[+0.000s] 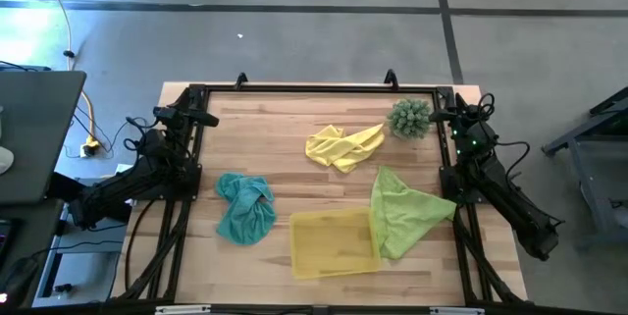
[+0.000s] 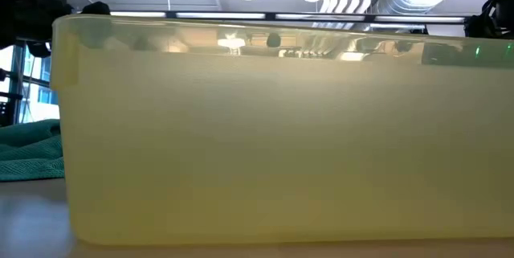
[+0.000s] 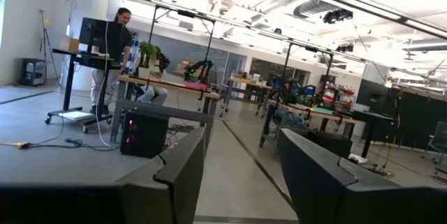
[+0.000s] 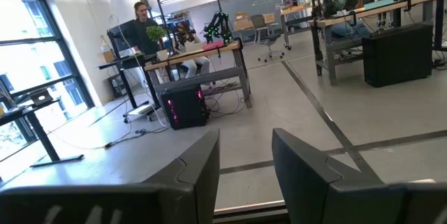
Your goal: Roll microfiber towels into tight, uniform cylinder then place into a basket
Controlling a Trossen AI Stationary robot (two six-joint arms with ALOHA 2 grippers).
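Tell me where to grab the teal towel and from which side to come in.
Take the teal towel at its bunched upper end, where the folds rise into a ridge the fingers could pinch. Probably come straight down with the left hand, parked open at the table's left edge: that side is nearest, and the basket lies to the towel's right.

Right gripper [image 4: 244, 175] is sitting with its two dark fingers [image 4: 199, 172] parted, gripping nothing, looking out over grey floor. A person [image 4: 143, 32] is standing at a desk [image 4: 199, 60] around 11 o'clock, black computer tower [image 4: 183, 105] glowing underneath.
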